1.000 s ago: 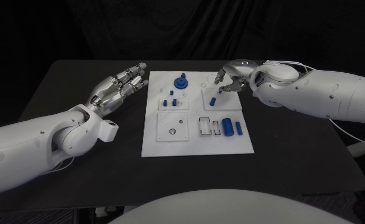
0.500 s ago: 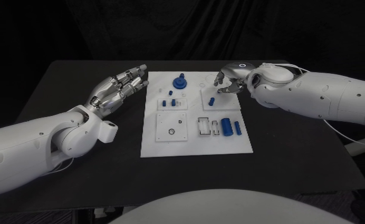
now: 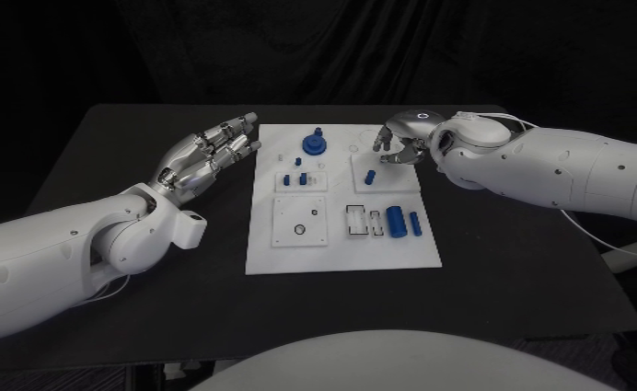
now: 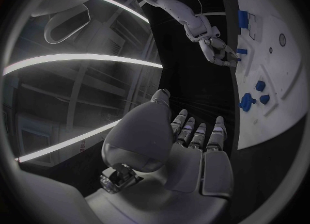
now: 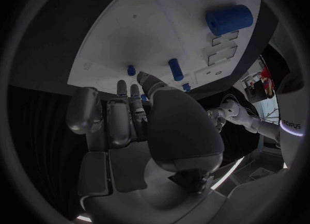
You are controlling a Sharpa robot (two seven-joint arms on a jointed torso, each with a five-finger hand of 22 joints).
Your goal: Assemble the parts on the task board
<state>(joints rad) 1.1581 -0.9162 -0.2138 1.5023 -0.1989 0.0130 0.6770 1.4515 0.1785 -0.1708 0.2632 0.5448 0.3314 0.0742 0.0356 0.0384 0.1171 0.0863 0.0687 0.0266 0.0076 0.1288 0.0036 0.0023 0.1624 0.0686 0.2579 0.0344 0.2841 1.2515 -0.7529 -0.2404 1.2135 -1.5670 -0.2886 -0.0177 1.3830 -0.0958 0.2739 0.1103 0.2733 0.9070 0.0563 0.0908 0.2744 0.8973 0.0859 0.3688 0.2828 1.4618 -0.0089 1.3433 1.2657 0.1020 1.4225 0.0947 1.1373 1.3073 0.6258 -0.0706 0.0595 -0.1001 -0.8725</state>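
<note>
Right hand (image 3: 402, 143) hovers over the task board (image 3: 342, 258), far-right corner, fingers curled down; can't tell if it's pinching anything. Small blue peg (image 3: 373, 174) stands just below its fingertips, w/ two blue cylinders (image 3: 403, 222) lying further toward the robot. Left hand (image 3: 210, 152) sits just off the board's left edge, fingers straight and lying side by side, holding nothing. Blue knob (image 3: 316, 143) stands betw. the two hands.

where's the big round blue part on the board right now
In the head view the big round blue part stands near the far edge of the task board, left of the right hand, which hovers over the board's far right area.
</note>
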